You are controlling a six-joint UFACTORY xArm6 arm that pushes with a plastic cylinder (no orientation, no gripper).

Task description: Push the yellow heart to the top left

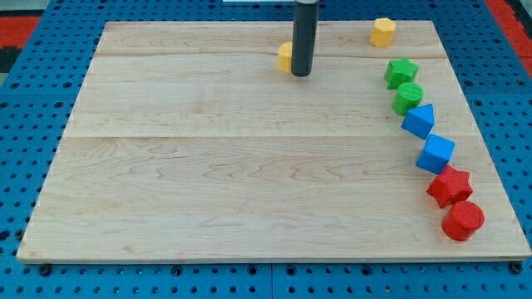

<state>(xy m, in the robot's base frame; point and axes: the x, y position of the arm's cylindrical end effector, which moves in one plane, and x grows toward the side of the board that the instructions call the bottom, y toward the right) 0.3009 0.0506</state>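
Observation:
A yellow block (pixel 285 57), largely hidden behind the rod so its shape cannot be made out, sits near the view's top centre of the wooden board (pixel 208 166). My tip (pixel 301 74) rests on the board just right of and touching or almost touching this yellow block. A second yellow block (pixel 382 31), roughly hexagonal, sits at the view's top right.
Down the view's right side runs a curved row: a green star (pixel 401 72), a green round block (pixel 408 97), a blue triangular block (pixel 420 120), a blue cube (pixel 435 153), a red star (pixel 450 185), a red cylinder (pixel 463 220). Blue pegboard surrounds the board.

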